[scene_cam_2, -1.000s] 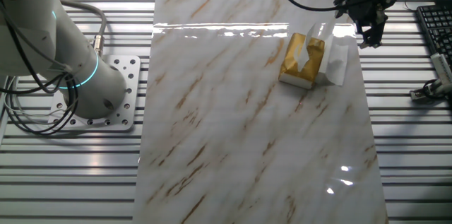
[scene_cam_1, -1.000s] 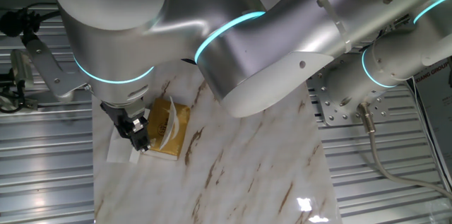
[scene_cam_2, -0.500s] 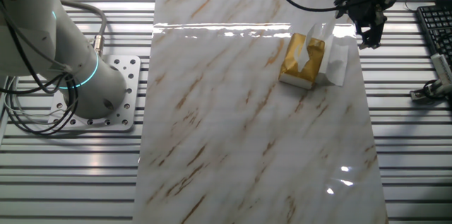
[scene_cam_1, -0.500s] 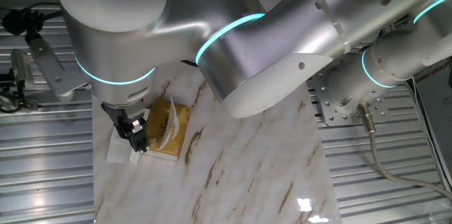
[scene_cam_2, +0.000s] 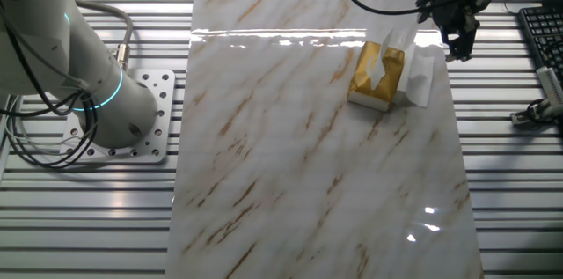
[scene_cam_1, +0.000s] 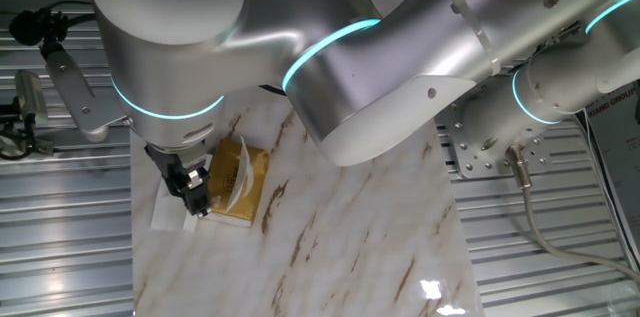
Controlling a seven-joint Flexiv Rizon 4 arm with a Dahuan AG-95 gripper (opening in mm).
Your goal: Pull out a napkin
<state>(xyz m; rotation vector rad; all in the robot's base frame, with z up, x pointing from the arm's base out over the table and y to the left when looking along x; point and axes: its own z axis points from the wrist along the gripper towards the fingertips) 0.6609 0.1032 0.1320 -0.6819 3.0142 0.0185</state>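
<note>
A flat golden-yellow tissue pack (scene_cam_1: 248,185) (scene_cam_2: 374,81) lies on the marble board, with a white tissue sticking out of its slot. A loose white napkin (scene_cam_1: 163,213) (scene_cam_2: 423,77) lies flat on the board right beside the pack, on the side towards the board's edge. My gripper (scene_cam_1: 197,200) (scene_cam_2: 457,49) hangs well above that napkin, close to the pack. Its dark fingers are fully open and hold nothing. In one fixed view the arm's large silver joints hide the far part of the board.
The marble board (scene_cam_2: 308,165) sits on ribbed metal decking. My arm's base (scene_cam_2: 106,94) stands on a bolted plate to the board's side. A black keyboard (scene_cam_2: 544,33) and a small grey device (scene_cam_2: 537,107) lie past the edge near the gripper.
The gripper has stayed in place. The pack and napkin have not moved.
</note>
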